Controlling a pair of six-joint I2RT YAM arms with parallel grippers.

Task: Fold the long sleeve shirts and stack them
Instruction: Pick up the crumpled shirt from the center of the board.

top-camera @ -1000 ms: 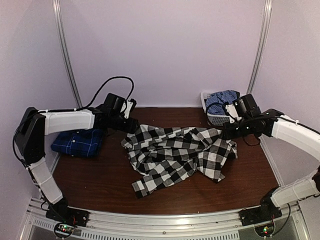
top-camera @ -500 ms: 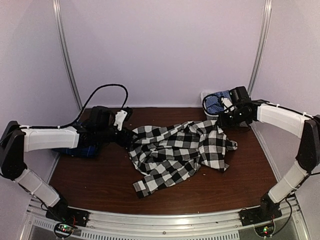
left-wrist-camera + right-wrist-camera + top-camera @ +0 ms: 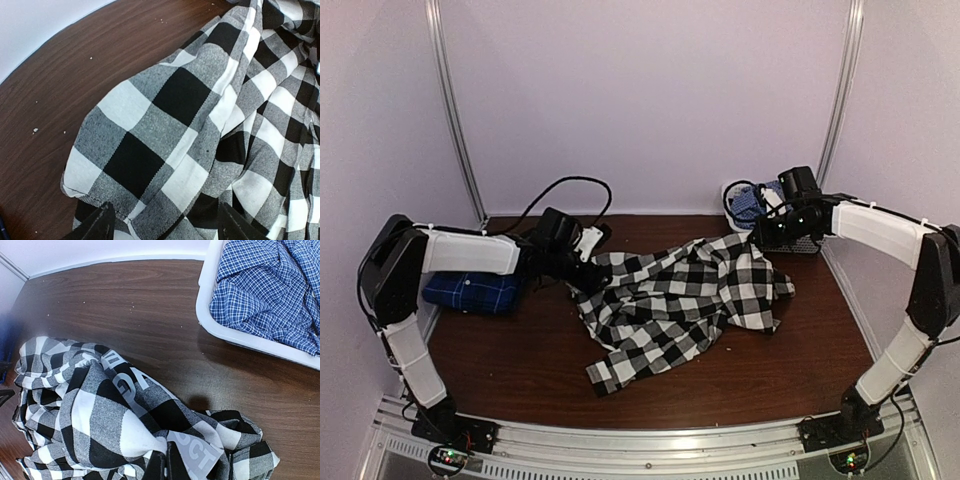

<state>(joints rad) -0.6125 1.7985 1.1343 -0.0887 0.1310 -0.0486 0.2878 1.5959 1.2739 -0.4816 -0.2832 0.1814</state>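
Table [image 3: 520,360], left edge: the dark plaid shirt [image 3: 470,290] is laid folded, judged the stack's base; the left gripper [image 3: 165,215], jaws spread, is poised over the left hem of the black-and-white checked shirt [image 3: 680,305], crumpled mid-table; its right side is pinched by the closed right gripper [image 3: 167,462], presumably for spreading; a basket [image 3: 204,295] is set at the far right corner.

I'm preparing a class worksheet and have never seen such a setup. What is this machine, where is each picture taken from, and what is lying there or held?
These are two robot arms bolted to a table. The wide picture looks down from above and behind them; the other two come from cameras on the wrists. A black-and-white checked shirt lies crumpled in the middle. The right gripper grips it; the left gripper is open over it. A folded blue plaid shirt lies left; a white basket holds blue cloth.
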